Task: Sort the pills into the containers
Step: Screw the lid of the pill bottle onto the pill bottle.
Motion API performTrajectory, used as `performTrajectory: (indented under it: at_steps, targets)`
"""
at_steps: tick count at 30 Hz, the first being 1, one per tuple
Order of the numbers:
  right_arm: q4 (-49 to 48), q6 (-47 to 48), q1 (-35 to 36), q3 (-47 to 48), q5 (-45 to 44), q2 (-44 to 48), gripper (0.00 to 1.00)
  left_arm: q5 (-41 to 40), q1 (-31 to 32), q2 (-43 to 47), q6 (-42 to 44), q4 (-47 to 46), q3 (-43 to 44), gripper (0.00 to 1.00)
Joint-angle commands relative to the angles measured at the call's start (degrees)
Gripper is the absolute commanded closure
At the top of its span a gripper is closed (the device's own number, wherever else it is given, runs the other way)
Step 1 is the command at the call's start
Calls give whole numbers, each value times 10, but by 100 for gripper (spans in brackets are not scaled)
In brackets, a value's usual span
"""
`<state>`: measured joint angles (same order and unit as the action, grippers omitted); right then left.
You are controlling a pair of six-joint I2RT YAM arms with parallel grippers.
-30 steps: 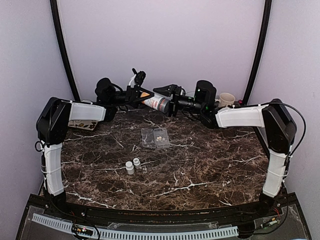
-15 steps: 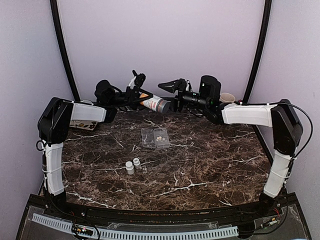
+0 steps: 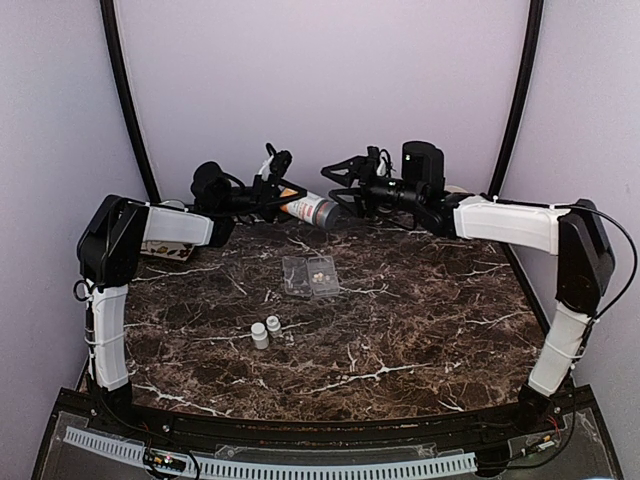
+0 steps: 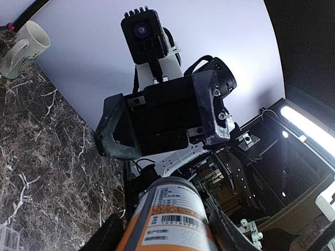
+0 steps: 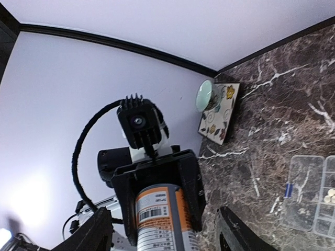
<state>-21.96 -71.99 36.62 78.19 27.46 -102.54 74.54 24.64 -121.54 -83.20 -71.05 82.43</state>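
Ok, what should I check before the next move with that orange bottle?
1. Left gripper shut on the orange plastic bottle with grey cap: ok.
2. Grey cap on: ok.
3. Right gripper open, facing the cap: ok.
4. Right gripper touching the cap: cannot tell.
5. Clear plastic pill box open, with tiny cream pills inside: ok.
6. Bottle over the pill box: not ok, held farther back.

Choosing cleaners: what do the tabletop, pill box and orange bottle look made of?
Tabletop: dark brown stone or stone-look laminate, white veining, slight sheen. Pill box: clear hard plastic; the table shows through. Orange bottle: likely orange plastic, printed paper label with barcode.
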Motion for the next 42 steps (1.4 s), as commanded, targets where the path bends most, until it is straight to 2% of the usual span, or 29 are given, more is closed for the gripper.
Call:
performTrajectory:
  at_steps: [1,4,16,23,28,42]
  targets:
    - [117,154,-3,41,-65,38,32,-12,-5,3,-5,-10,-2,100]
    - [174,239,-3,42,-114,59,32,-17,-6,3,-1,0,-1,100]
    - [246,535,37,-16,-254,165,29,-41,-9,3,15,55,7,100]
    - [251,660,83,-65,-282,195,25,-45,-9,-3,-6,54,20,100]
    - [248,701,98,-81,-289,204,21,-40,-10,-9,-30,31,27,100]
    - [269,741,105,-46,-237,159,13,-19,-10,-29,-102,-52,43,100]
